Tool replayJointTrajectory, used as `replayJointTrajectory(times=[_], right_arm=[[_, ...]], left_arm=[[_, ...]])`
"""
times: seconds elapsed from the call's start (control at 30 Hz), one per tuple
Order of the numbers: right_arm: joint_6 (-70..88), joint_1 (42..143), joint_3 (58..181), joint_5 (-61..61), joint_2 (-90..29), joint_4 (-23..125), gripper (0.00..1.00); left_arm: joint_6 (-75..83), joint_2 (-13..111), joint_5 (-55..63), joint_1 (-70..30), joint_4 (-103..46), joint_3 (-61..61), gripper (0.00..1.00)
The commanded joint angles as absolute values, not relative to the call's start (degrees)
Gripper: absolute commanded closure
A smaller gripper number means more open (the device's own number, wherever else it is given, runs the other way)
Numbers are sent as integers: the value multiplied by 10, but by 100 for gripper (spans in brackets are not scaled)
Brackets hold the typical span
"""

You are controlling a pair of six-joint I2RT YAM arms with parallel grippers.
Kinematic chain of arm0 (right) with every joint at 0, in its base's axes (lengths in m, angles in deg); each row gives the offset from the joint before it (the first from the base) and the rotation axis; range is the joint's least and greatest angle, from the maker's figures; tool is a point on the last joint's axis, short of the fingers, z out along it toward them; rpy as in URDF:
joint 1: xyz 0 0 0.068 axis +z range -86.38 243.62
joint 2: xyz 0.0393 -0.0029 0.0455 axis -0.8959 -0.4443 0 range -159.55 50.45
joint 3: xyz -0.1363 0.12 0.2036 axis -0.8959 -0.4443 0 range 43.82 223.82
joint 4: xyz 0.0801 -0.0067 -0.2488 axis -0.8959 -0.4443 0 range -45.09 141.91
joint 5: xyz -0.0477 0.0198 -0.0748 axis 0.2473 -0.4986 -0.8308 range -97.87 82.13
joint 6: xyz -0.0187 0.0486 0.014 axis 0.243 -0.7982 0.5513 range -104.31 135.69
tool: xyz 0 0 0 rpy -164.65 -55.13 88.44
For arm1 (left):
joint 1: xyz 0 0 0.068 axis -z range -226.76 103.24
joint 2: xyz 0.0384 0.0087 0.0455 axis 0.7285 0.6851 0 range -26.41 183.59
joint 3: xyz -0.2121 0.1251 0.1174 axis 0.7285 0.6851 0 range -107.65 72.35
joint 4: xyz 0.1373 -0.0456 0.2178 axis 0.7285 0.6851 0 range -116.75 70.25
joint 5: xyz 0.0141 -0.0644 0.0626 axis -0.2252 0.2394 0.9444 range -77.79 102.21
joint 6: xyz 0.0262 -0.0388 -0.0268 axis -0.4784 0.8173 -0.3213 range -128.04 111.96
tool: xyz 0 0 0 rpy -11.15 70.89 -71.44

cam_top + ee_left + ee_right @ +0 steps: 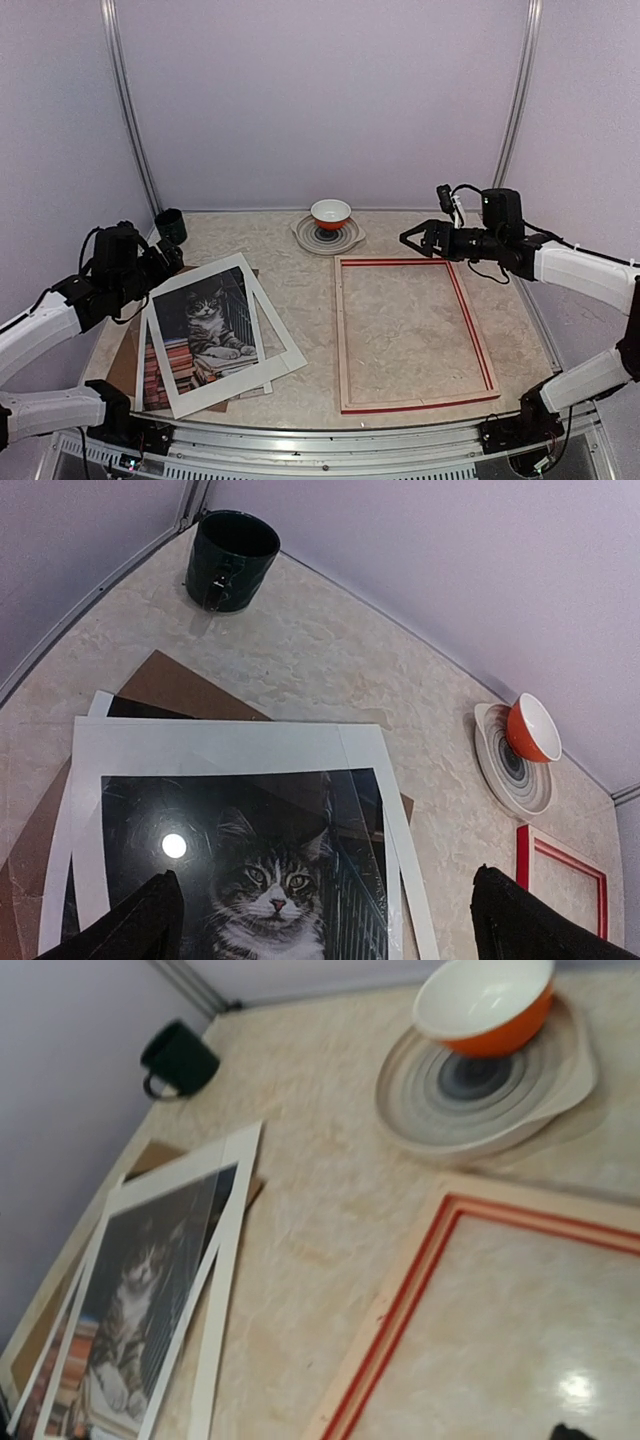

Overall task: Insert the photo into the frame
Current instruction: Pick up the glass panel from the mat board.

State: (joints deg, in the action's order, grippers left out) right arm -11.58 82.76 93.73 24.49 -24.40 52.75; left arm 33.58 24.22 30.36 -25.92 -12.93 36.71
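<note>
Firstly, left gripper (pixel 171 258): jaws spread, empty, poised at the far-left corner of the thin rectangular tabby-cat photo print (pixel 205 325), which lies flat beneath a white card mat (pixel 228 385), left of the red-and-pale-wood rectangular frame (pixel 341 330). Right gripper (pixel 415 238): released, empty, over that frame's far edge.

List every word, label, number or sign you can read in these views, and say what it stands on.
None can be read.
Book spines in the photo: too small and blurred to read.
Mug, bowl, plate, frame: no lettering visible.
</note>
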Motion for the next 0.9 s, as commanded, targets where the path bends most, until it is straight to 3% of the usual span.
replayJointTrajectory(times=[0.0,0.2,0.5,0.87], right_arm=[[-112,880,971,201,-282,511,1],[-103,951,1033,192,-360,505,1],[-50,1054,1209,211,-536,423,1],[-10,1107,1417,247,-711,328,1]], left_arm=[[372,276,351,-234,-98,368,1],[397,339,367,-214,-83,374,1],[428,335,361,-204,-122,419,1],[434,378,354,-189,-151,436,1]])
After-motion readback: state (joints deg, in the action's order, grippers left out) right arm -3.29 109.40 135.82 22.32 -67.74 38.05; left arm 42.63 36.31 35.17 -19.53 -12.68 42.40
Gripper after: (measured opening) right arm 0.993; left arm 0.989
